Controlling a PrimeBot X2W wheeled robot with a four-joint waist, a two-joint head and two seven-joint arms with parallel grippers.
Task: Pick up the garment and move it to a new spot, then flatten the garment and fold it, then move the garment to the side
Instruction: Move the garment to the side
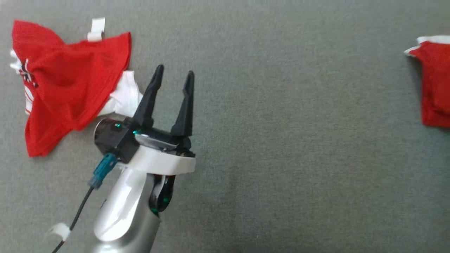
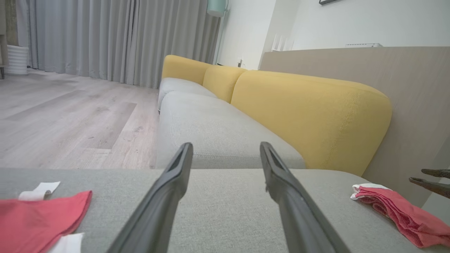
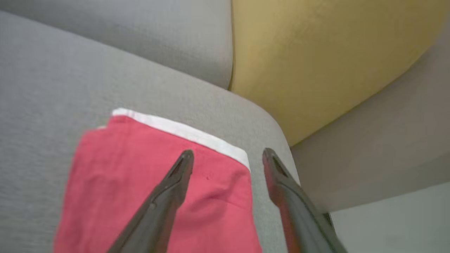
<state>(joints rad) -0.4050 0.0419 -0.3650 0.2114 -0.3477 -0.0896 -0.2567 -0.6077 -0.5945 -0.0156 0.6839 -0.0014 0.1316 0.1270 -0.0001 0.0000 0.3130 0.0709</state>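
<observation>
Left claw (image 1: 175, 70) spread, empty over the sofa (image 1: 281, 147); right claw (image 3: 228, 152) spread over the folded garment (image 3: 140, 182) at the sofa's right end, well apart from a crumpled heap (image 1: 66, 80); it looks light, limp, apt to unfold; pinch all layers at the white-banded edge.

The left gripper (image 1: 175, 70) has two long matte-black fingers (image 1: 147, 100) tapering to points, set on a black block (image 1: 114, 138) with a small green light (image 1: 118, 125). A white collar (image 1: 168, 164) caps the silver forearm (image 1: 123, 207). At the block's seven o'clock a teal connector (image 1: 104, 168) feeds a black cable (image 1: 79, 214) — tabbed with white tape (image 1: 59, 230). On the right gripper (image 3: 227, 153) the fingers look dark grey — same tapered shape.
</observation>
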